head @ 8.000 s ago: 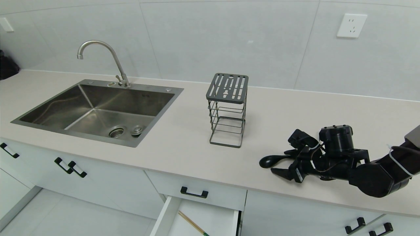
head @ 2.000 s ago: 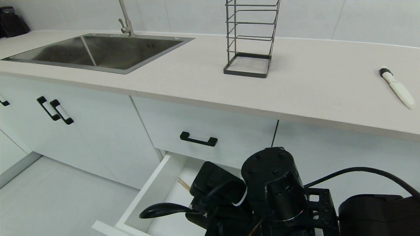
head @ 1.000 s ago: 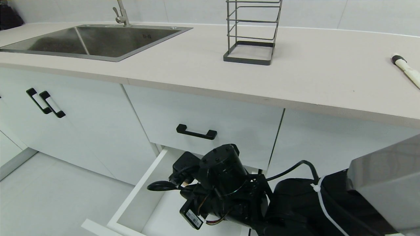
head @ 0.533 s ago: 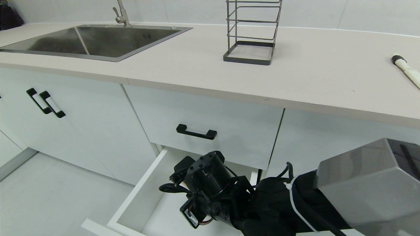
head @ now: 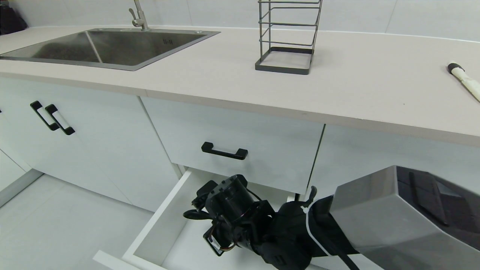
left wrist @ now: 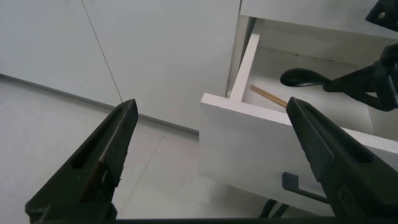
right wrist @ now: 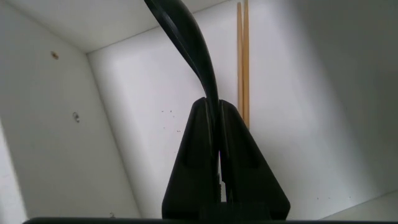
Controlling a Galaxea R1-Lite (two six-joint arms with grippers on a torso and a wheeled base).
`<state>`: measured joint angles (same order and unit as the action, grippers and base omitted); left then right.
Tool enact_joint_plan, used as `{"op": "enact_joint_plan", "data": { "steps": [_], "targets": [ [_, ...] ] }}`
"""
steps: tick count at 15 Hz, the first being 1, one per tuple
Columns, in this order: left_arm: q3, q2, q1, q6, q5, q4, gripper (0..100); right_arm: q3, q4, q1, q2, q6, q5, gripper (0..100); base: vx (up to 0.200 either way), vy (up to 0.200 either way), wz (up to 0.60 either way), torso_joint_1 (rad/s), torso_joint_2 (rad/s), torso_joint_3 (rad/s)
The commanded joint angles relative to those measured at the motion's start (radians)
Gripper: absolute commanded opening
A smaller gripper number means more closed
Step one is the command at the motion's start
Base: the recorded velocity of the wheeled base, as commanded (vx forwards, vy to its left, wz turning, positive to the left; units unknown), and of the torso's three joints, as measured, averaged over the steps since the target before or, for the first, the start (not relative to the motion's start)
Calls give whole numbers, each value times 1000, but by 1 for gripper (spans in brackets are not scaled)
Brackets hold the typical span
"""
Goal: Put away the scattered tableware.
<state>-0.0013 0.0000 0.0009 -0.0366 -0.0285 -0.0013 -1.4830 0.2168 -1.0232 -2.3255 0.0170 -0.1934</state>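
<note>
A black spoon [head: 193, 214] hangs over the inside of the open white drawer [head: 157, 221] below the counter, with my right gripper [head: 205, 216] shut on its handle. In the right wrist view the spoon [right wrist: 186, 43] sticks out past the closed fingers [right wrist: 205, 143], above the drawer floor and beside a pair of wooden chopsticks [right wrist: 242, 62]. My left gripper [left wrist: 211, 106] stands open in front of the drawer, off to its side, with the spoon [left wrist: 305, 77] and chopsticks [left wrist: 268, 96] in view. A white-handled utensil [head: 465, 80] lies on the counter at the far right.
A dark wire rack [head: 287, 37] stands on the counter [head: 210, 78] and a steel sink [head: 108, 47] is set in at the left. A shut drawer with a black handle [head: 224, 152] sits right above the open one. Cabinet doors are at the left.
The right gripper carried the spoon from the counter down to the open drawer; in the last second it sank a little and moved further in. The head view lowered early on.
</note>
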Motion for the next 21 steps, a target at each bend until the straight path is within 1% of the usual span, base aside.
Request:
{"op": "enact_joint_plan", "data": {
  "steps": [1,6,7,12,17,19,21],
  "targets": [
    [0,0,1,0,-1,0,100,-30,-2,9,-48,0,0,0,0,0,0,0,0,0],
    [0,0,-1,0,-1,0,100,-99,1,11,-123,0,-9,0,0,0,0,0,0,0],
    [0,0,-1,0,-1,0,100,-132,3,17,-141,-3,-23,0,0,0,0,0,0,0],
    [0,0,-1,0,-1,0,100,-138,-2,28,-167,-2,-64,0,0,0,0,0,0,0],
    [0,0,1,0,-1,0,100,-161,-2,34,-196,-2,-72,0,0,0,0,0,0,0],
    [0,0,1,0,-1,0,100,-175,-2,35,-212,-3,-97,0,0,0,0,0,0,0],
    [0,0,1,0,-1,0,100,-183,-2,37,-218,-3,-100,0,0,0,0,0,0,0]
  ]
}}
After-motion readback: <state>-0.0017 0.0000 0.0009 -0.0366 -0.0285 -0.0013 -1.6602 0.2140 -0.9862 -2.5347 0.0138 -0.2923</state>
